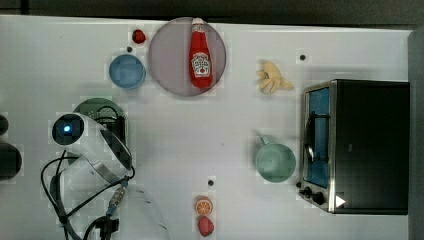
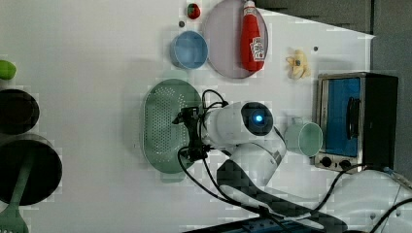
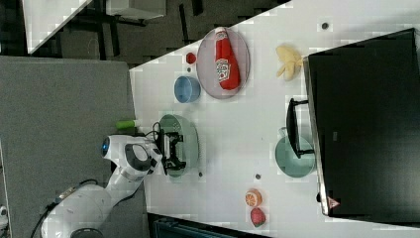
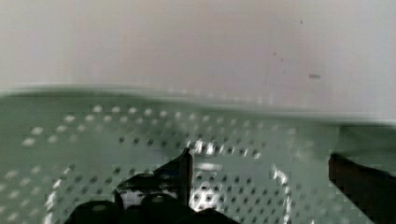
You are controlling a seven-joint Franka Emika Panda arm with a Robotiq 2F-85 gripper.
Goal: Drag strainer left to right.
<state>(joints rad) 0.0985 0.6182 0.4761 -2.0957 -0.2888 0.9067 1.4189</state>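
Note:
The strainer (image 2: 163, 121) is a pale mint-green oval colander dotted with small holes. It lies on the white table toward the top view's left, mostly hidden there under the white arm, with a green edge (image 1: 95, 106) showing. My gripper (image 2: 187, 136) hangs over the strainer's long side that faces the arm. In the right view the gripper (image 3: 174, 150) sits above the strainer (image 3: 191, 141). The wrist view looks into the perforated bowl (image 4: 140, 126). There the gripper (image 4: 266, 179) is open, its fingertips low inside the bowl and spread wide, with nothing held between them.
A blue bowl (image 1: 127, 71) and a grey plate (image 1: 167, 67) carrying a ketchup bottle (image 1: 201, 55) lie beyond the strainer. A teal mug (image 1: 274, 161) stands beside a toaster oven (image 1: 357, 145) at the top view's right. A banana (image 1: 272, 78) and small fruits (image 1: 204, 215) lie around.

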